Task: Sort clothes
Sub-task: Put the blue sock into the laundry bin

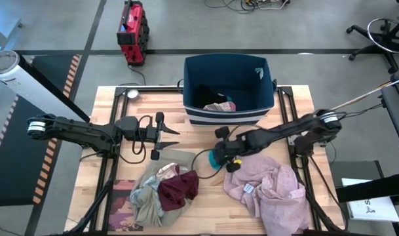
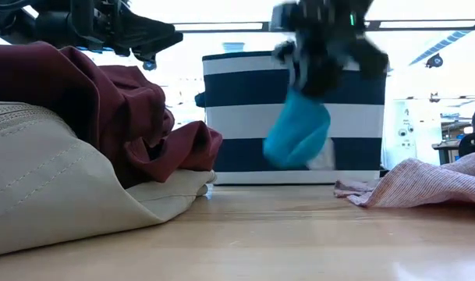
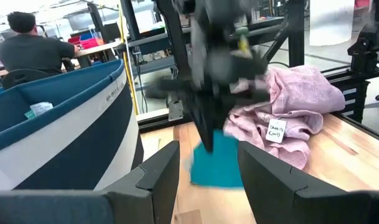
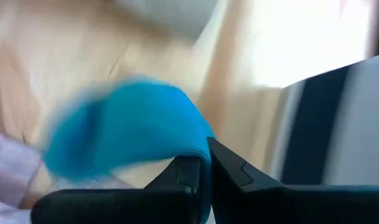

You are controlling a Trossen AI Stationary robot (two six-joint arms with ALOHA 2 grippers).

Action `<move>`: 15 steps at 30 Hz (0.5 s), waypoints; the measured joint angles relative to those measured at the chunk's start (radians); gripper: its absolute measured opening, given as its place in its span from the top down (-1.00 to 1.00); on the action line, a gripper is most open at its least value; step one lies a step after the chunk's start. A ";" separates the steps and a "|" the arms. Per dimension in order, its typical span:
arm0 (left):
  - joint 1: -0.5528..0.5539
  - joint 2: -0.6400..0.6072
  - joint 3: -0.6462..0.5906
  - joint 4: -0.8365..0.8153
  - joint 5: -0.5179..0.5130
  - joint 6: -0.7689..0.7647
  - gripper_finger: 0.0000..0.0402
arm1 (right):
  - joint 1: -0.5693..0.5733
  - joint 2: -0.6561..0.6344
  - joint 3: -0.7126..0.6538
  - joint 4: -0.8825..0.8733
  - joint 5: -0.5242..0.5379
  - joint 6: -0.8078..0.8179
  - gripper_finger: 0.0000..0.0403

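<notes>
My right gripper (image 1: 223,156) is shut on the small teal garment (image 2: 298,136), which hangs in front of the navy-and-white striped bin (image 1: 228,88). The garment also shows in the right wrist view (image 4: 127,124) and the left wrist view (image 3: 217,163). My left gripper (image 1: 173,137) is open and empty above the table, just beyond the pile of khaki-beige (image 1: 150,196) and maroon (image 1: 178,185) garments. The lilac-pink garment (image 1: 271,187) lies crumpled on the table at the near right. Pink and black garments (image 1: 219,105) lie inside the bin. My right gripper pinches a fold of the teal garment's upper edge (image 4: 200,149) between its two fingers. The fingers point down from above. The garment hangs bunched below them (image 2: 298,148), clear of the table top.
A flat book with a dark pinkish cover (image 1: 124,211) lies at the near left corner, partly under the khaki garment. The bin stands at the table's far edge. Bare wood (image 1: 206,210) shows between the two piles. A person (image 3: 27,43) sits in the room beyond.
</notes>
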 joint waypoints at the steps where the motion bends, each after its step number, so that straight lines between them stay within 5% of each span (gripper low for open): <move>1: 0.000 -0.001 0.000 -0.001 0.000 0.000 0.25 | 0.000 -0.025 0.017 -0.006 0.000 -0.002 1.00; 15: 0.000 -0.011 0.000 0.012 0.000 0.004 0.25 | -0.126 -0.240 0.288 0.020 0.236 -0.248 1.00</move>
